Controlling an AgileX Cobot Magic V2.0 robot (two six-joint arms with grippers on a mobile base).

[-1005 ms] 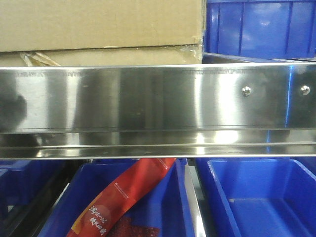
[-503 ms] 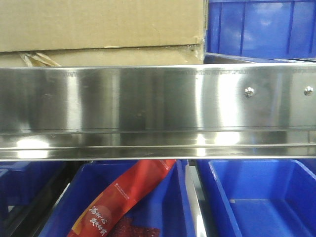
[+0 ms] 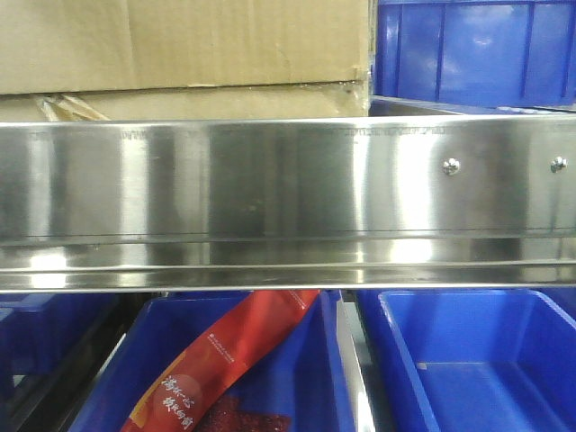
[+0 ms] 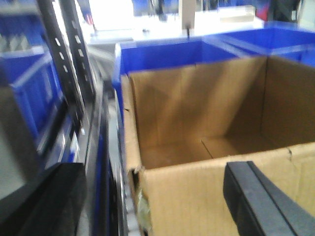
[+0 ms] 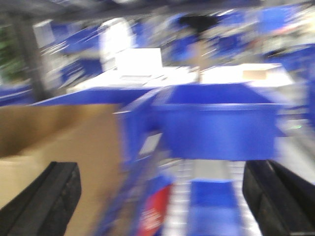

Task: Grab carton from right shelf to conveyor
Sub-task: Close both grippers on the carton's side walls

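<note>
In the front-facing view, the carton (image 3: 184,45) stood on the right shelf (image 3: 270,180), at the shelf's left end behind the shelf's broad, shiny front. A narrow flap strip ran along the carton's lower edge, just above that steel front. Two screw heads (image 3: 451,166) sat towards the shelf's right end. An upper blue bin (image 3: 477,49) stood just beside the carton's right side. Below the shelf lay two lower blue bins (image 3: 468,360), and a red packet (image 3: 229,360) leaned in the left one. Neither arm appeared here.

In the left wrist view, the carton (image 4: 197,128) stood open-topped, its bare brown inside showing, with blue bin walls behind it. The left gripper (image 4: 152,196) was spread wide and held nothing. One dark finger (image 4: 54,196) was outside the carton's near left corner, and the other was in front of its near wall; whether either touched the cardboard could not be told.

The right wrist view was badly blurred. The right gripper (image 5: 162,196) was wide apart and empty, its fingers at the lower corners. The carton (image 5: 49,132) stood at the left, beside a blue bin (image 5: 216,118), with something red (image 5: 152,214) low between the fingers.
</note>
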